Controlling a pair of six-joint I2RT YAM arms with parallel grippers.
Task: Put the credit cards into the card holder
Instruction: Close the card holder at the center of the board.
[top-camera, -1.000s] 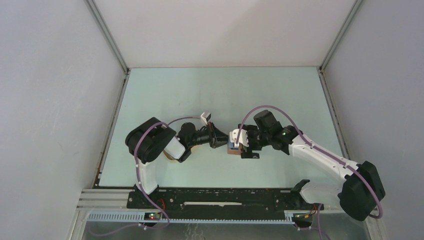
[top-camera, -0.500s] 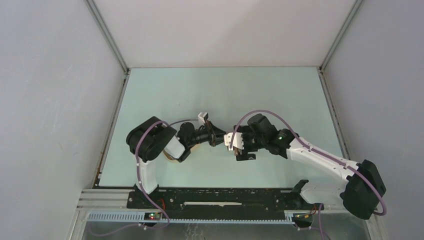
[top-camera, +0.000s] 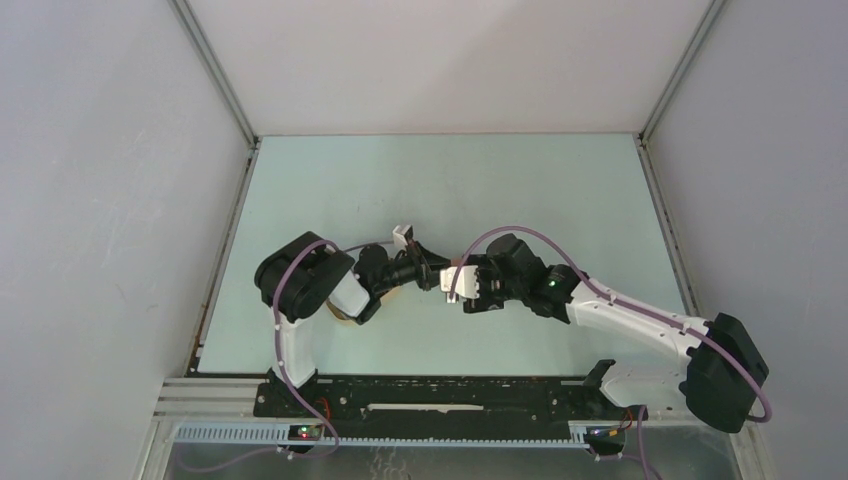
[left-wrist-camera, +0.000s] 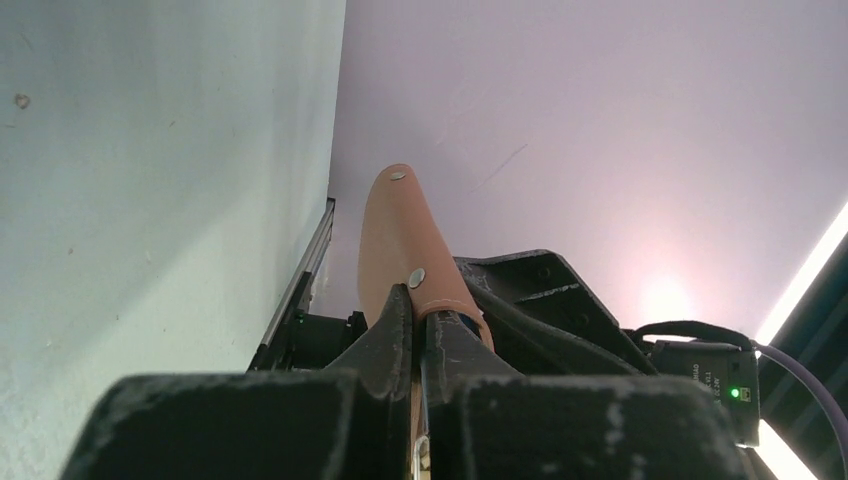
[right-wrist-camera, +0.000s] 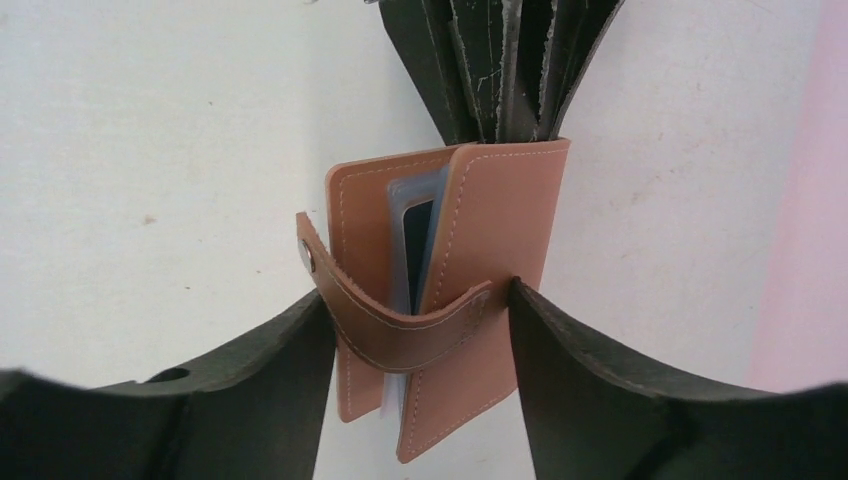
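The reddish-brown card holder (right-wrist-camera: 490, 220) hangs in the air, half folded, its snap strap (right-wrist-camera: 400, 325) bowed across the gap. Between its covers show grey-blue slots and the edge of a dark credit card (right-wrist-camera: 420, 235); a pale edge sticks out below. My left gripper (left-wrist-camera: 418, 295) is shut on one cover of the card holder (left-wrist-camera: 395, 230). My right gripper (right-wrist-camera: 420, 290) straddles it, jaws still wide, one fingertip at the strap and the other at the far cover. From above, the left gripper (top-camera: 430, 274) and right gripper (top-camera: 452, 284) meet at mid-table.
A pale tan tray (top-camera: 343, 317) peeks out beneath the left arm's elbow. Grey walls close off the pale green table (top-camera: 450, 190) on three sides. Both arms' cables loop above their wrists.
My right arm has moved left toward the left gripper, and its jaws have narrowed around the card holder. The left gripper has kept its hold and turned slightly.
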